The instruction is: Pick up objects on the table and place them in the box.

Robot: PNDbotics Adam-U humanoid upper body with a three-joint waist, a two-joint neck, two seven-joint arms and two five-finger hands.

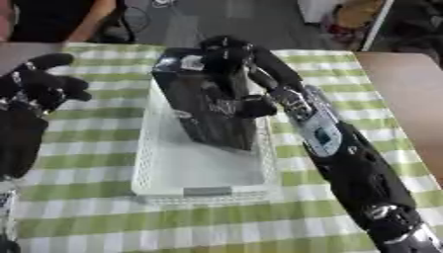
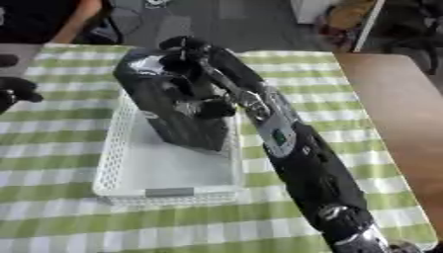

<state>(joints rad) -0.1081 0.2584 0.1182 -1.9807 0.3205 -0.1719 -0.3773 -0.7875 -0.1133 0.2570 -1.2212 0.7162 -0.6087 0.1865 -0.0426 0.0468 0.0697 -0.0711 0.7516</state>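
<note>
A tall glossy black pack [image 1: 206, 106] stands tilted inside the white mesh box [image 1: 203, 180], its foot on the box floor and its top toward the far end. My right hand [image 1: 232, 55] grips the pack's top, fingers curled over the upper edge and thumb [image 1: 256, 106] against its right side. My left hand [image 1: 39, 84] hangs at the left edge, well clear of the box, its fingers spread and holding nothing.
A green and white checked cloth [image 1: 95, 143] covers the table. Bare brown tabletop [image 1: 407, 94] shows at the right. A person sits at the far left corner. My right forearm [image 1: 346, 158] reaches in diagonally from the lower right.
</note>
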